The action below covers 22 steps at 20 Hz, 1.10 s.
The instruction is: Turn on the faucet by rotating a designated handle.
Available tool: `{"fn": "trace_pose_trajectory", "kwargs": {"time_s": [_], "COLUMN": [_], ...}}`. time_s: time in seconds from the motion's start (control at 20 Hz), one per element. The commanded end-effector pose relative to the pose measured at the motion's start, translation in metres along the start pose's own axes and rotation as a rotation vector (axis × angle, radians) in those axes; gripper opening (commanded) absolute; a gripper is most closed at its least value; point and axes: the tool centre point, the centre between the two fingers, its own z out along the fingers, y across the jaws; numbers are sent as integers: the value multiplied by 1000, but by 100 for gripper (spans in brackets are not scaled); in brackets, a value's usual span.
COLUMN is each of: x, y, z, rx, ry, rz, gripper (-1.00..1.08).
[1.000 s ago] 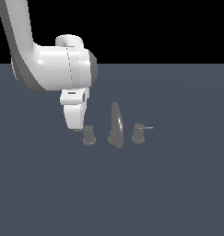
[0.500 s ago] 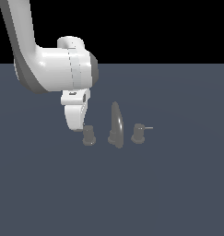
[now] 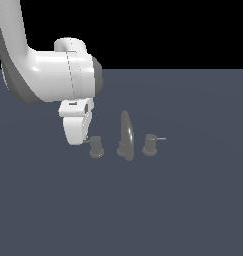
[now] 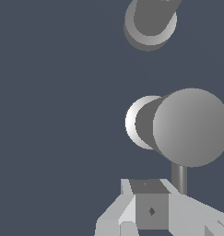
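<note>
Now the gripper (image 3: 82,141), jaws apparently closed and empty, sits just beside the lever of the handle (image 3: 96,146) left of the spout (image 3: 126,137), seemingly ready to push it round.

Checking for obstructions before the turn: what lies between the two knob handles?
In the exterior view, the tall curved spout stands between the designated handle, by the tool, and the other knob with the thin pale lever.

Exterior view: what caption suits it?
White robot gripper beside the dull-levered knob, left of the faucet's spout.
</note>
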Motion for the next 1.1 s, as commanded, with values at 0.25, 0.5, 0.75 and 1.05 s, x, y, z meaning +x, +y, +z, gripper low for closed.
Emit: {"fn": "trace_pose_trajectory", "kwargs": {"time_s": [0.25, 0.5, 0.75, 1.05], "x": [0, 2, 4, 8], "y": [12, 30, 48, 53], "z": [0, 0, 0, 0], "rx": [4, 2, -1, 2], "ry": [-1, -1, 0, -6], "rz": [4, 1, -1, -14], "gripper": [-100, -100, -100, -100]}}
